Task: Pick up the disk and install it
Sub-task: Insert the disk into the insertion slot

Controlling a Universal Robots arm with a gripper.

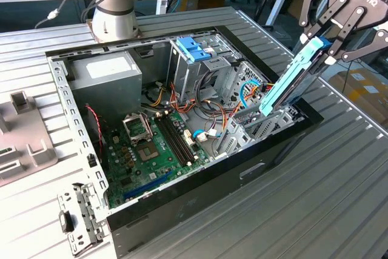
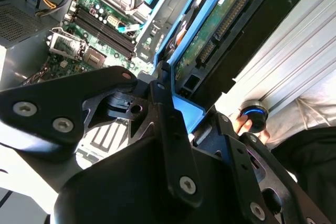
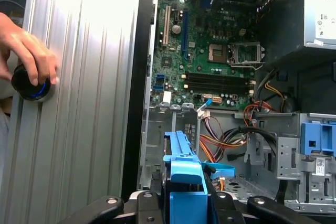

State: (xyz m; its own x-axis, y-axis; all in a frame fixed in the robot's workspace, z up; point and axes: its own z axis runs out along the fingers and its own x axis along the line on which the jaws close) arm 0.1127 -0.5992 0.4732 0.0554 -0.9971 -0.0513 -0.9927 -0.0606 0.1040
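Closest to us, our gripper (image 1: 325,45) is clamped on the upper end of the disk (image 1: 290,80), its black fingers (image 2: 165,108) pressed against both sides. In the exterior view we see the disk edge-on, a dark slab with light-blue trim. It is tilted, its top leaning toward the exterior view's right and its lower end down inside the open computer case (image 1: 242,171), at the corner on that same side. Whether it touches anything there we cannot tell. In the second wrist view its green circuit board (image 2: 220,19) faces us within the blue frame.

Grey metal drive bays (image 1: 239,83) and coloured cables (image 1: 182,98) surround the lower end. Farther in we find the green motherboard (image 1: 151,144), then the grey power-supply box (image 1: 106,77) and a blue latch piece (image 1: 194,48). The case sits on a ribbed metal table (image 1: 315,204). In the first wrist view a person's hand (image 3: 29,56) rests on a black knob (image 3: 31,86) with a blue ring, on the table beside the case.
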